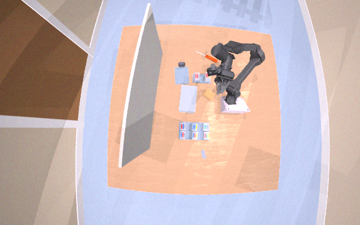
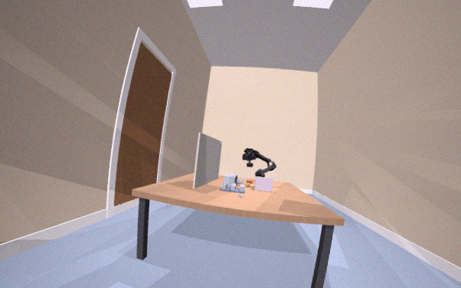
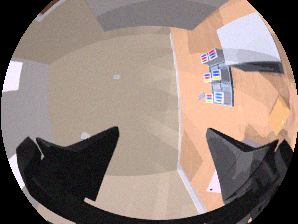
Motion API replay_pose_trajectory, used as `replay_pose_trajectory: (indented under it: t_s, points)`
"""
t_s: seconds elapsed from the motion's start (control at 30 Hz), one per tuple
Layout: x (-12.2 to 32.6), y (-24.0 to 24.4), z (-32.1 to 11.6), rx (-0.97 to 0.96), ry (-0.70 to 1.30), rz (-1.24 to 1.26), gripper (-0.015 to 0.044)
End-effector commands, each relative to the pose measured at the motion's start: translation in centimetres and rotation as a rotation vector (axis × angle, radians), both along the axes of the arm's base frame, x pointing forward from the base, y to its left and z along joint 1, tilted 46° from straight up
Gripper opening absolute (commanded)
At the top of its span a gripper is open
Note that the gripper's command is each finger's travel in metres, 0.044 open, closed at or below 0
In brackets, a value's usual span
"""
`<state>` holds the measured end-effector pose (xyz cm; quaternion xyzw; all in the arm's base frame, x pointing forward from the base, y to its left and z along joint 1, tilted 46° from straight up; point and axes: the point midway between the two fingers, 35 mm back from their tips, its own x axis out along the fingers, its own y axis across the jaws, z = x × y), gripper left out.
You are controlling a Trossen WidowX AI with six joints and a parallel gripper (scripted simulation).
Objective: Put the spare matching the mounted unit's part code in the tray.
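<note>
1. The gripper is seen raised above the wooden table, its fingers spread wide and nothing held between them; in the wrist view both dark fingers frame bare wall and a strip of table edge.

2. The spares are seen in a grey rack in the middle of the table, six slots showing coloured code stripes; all six look occupied, so no spare is judged to have been lifted yet.

3. A small holder with red-striped parts is seen beside the gripper, and a blue-grey tray lies to the left of it in the top view. No part can be made out in the tray.

4. The mounted unit's back cannot be read from these views; which block is the unit cannot be told with certainty.

5. An orange-handled screwdriver, a tan block and a tall grey panel are also seen on the table.

6. The task is judged to be at an early stage: code reading, matching, picking, placing and releasing all remain.
</note>
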<state>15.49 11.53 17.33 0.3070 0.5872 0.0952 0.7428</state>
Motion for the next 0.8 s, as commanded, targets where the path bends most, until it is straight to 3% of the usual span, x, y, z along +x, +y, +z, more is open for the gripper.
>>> replay_pose_trajectory:
  t_s: [0.0, 0.37, 0.77]
  points:
    - [2.8, -1.1, -0.3, -0.150, 0.065, -0.057, 0.0440]
    - [11.6, -4.9, -2.2, -0.636, 0.235, -0.143, 0.0440]
    - [20.6, -9.5, -6.7, -1.202, 0.401, -0.052, 0.0440]
